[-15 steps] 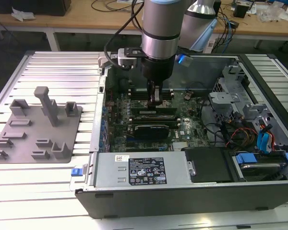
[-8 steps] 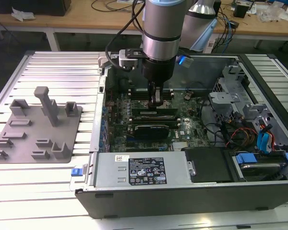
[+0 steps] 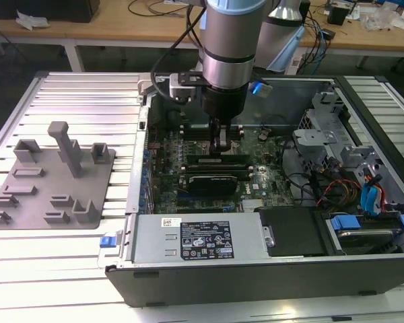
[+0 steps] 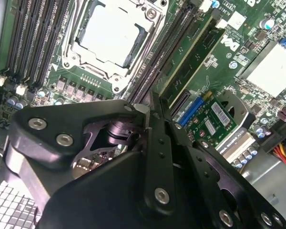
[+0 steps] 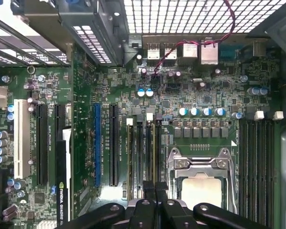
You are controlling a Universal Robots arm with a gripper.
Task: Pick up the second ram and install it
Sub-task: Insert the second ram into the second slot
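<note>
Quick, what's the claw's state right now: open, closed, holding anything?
Claw: closed, its tips together just above the memory slots beside the processor socket; whether anything is pinched between them cannot be told.

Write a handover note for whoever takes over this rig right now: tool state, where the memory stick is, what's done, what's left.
Tool: low inside the computer case, over the memory slots beside the processor socket; grip cannot be judged.
Memory stick: a green stick sits in a slot beside the tool; unclear whether it is the second one.
Done: tool is at the slots.
Left: seating of the second stick is unconfirmed.
</note>
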